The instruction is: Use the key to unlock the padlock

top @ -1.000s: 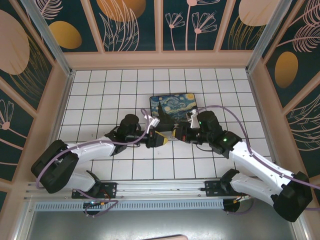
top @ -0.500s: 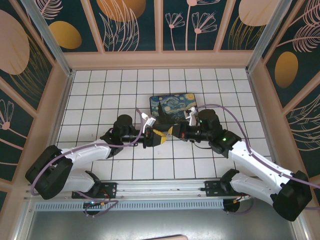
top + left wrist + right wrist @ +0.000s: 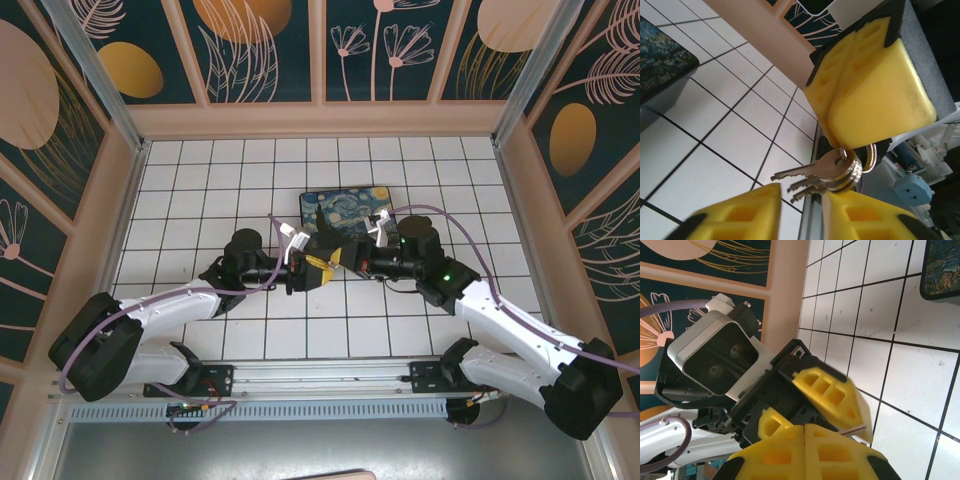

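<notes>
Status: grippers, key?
Right gripper shut on small silvery metal key bunch. Left gripper open, keys near its fingers. Blue painted box beyond, not in the way.

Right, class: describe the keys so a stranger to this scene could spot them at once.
Start at the white tiled table, where two robot arms meet by the painted box. There the right gripper, yellow fingers shut, pinches a ring of small silvery keys, thin and toothed among chunky yellow pads.

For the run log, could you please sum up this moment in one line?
right fingers: shut on keys | left fingers: open, tips beside keys | painted box: on table beyond
</notes>
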`<state>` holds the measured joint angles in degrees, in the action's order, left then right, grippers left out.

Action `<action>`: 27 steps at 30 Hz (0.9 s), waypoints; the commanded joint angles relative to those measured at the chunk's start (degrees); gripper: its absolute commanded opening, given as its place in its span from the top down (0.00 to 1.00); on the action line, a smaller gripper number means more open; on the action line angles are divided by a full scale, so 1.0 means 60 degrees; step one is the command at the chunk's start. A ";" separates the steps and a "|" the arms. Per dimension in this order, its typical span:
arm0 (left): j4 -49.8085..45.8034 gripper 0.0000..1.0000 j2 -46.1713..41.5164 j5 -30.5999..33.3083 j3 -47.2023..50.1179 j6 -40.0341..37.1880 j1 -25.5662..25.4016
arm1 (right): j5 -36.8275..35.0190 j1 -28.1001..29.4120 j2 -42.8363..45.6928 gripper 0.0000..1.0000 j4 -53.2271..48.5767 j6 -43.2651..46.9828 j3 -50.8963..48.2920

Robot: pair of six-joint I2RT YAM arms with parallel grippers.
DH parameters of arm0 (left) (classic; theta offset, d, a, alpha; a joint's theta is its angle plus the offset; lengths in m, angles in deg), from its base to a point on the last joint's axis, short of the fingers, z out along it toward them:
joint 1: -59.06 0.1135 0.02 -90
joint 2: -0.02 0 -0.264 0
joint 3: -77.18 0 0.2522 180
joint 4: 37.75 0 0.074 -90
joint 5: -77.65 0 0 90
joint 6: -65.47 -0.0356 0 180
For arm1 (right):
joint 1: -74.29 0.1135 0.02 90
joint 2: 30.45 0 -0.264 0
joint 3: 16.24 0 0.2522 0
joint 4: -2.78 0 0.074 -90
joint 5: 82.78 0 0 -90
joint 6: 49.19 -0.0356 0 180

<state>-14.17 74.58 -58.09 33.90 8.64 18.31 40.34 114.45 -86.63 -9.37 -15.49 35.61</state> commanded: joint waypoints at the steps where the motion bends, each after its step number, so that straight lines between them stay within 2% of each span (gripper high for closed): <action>1: 0.0227 0.68 0.0022 0.0321 -0.0096 -0.0151 0.0011 | 0.0281 -0.0014 -0.0005 1.00 0.0538 -0.0212 -0.0147; 6: 0.0236 0.81 0.0224 0.0240 -0.0220 -0.0196 0.0011 | 0.0159 -0.0027 0.0017 1.00 0.0635 -0.0318 -0.0325; 9: 0.0214 0.83 0.0231 0.0216 -0.0207 -0.0167 0.0014 | -0.0054 -0.0065 0.0019 1.00 0.0505 -0.0355 -0.0353; 12: 0.0024 0.91 0.0160 0.0148 -0.0188 -0.0236 0.0014 | -0.0205 -0.0080 0.0026 0.99 0.0446 -0.0434 -0.0402; 18: -0.0368 0.93 0.0143 -0.0195 -0.0207 -0.0172 0.0017 | -0.0892 -0.0404 0.0026 0.97 -0.0543 -0.0206 -0.0138; 22: -0.0553 1.00 0.0148 -0.0230 -0.0273 -0.0164 0.0018 | -0.0770 -0.0497 -0.0064 0.97 -0.0708 0.0018 -0.0159; 27: -0.0764 1.00 0.0316 -0.0460 -0.0474 -0.0152 0.0015 | -0.0715 -0.0622 -0.0064 0.95 -0.0784 0.0135 -0.0327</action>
<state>-18.41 75.94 -58.96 33.24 8.05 18.16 35.99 111.41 -86.76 -12.37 -16.49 34.12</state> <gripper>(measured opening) 0.044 0.053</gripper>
